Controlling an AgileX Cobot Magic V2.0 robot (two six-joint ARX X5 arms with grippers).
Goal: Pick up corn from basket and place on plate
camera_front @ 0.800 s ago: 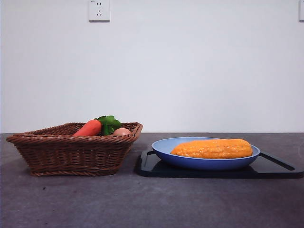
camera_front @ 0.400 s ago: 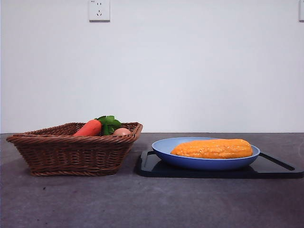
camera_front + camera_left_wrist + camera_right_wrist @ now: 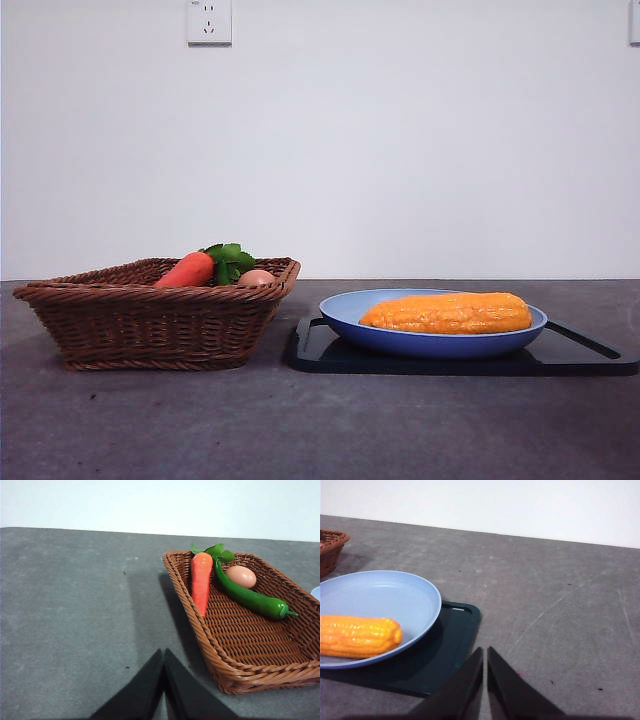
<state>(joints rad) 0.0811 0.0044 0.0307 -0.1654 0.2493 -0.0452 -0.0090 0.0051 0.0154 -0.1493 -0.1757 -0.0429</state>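
Basket: sits at the lower left of the front view, brown wicker on the grey table.
Carrot: pokes above the basket's rim, green leaves at its end; in the left wrist view it leans along one wall of the basket.
Green pepper: seen only in the left wrist view, lying across the basket floor next to the carrot.
Egg: tucked in the basket just right of the carrot, touching the pepper's side in the wrist view.
Tray: flat and black, lower right of the front view, just right of the basket and apart from it.
Plate: light blue, resting on the tray.
Corn: and there it is, lying lengthwise in the plate, right of centre in the front view, well clear of the basket!
Left gripper: jaws pressed together on nothing, over bare table beside the basket.
Right gripper: jaws closed too, empty, over the table near the tray's corner.
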